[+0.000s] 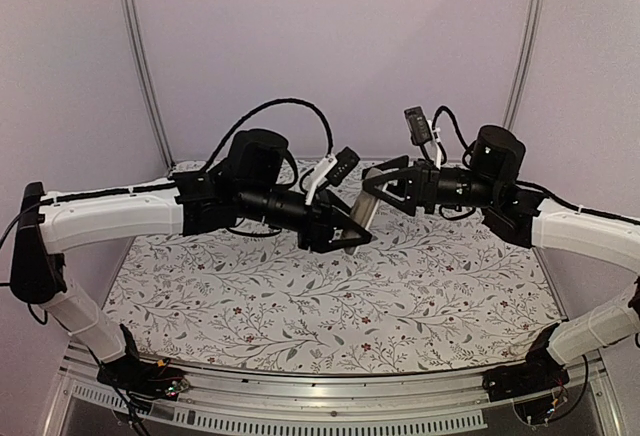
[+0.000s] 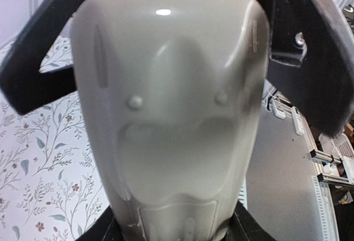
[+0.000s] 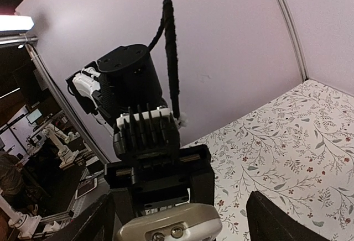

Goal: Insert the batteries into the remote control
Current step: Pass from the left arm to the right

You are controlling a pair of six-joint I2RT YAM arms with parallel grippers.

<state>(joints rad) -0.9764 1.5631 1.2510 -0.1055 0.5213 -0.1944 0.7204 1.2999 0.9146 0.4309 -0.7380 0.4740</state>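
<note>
One remote control (image 2: 171,114) up in the air

The left claw (image 1: 352,236) grips it, grey back showing, high over the flowery bench (image 1: 300,306). The right claw (image 1: 372,186) is wide open, its fingers (image 3: 276,219) on each side of the remote's end, not touching it.

Each arm has white shells on its long links and black joints: left arm (image 1: 110,218), right arm (image 1: 590,236). A black drum-shaped motor (image 1: 255,156) tops each wrist. A black braided cable (image 1: 285,106) loops off the left one, beside a white bracket (image 1: 320,174). The fingers (image 2: 33,75) are thick matte black; one carries a silver screw (image 2: 299,41). Black ribbed fins (image 3: 146,133) line one housing.
</note>
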